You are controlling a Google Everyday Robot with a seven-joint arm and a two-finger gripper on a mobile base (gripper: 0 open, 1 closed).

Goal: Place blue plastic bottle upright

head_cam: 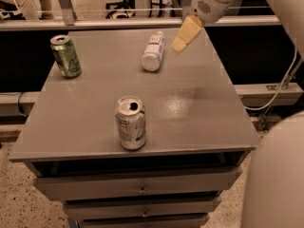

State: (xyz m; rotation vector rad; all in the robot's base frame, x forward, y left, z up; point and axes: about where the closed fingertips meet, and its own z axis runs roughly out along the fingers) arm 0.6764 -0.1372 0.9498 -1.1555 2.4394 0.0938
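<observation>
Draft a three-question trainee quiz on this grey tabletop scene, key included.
1. Fill in: seen from the camera, the green metal can stands at the far-____ corner of the grey table.
2. True or false: the small clear plastic bottle with the white cap stands upright.
3. Multiple choice: the robot's yellowish pincer is A) resting flat on the tabletop, B) hovering just right of the bottle, apart from it, C) down below the table's front edge.
Key: 1 left. 2 false, it lies on its side. 3 B.
</observation>
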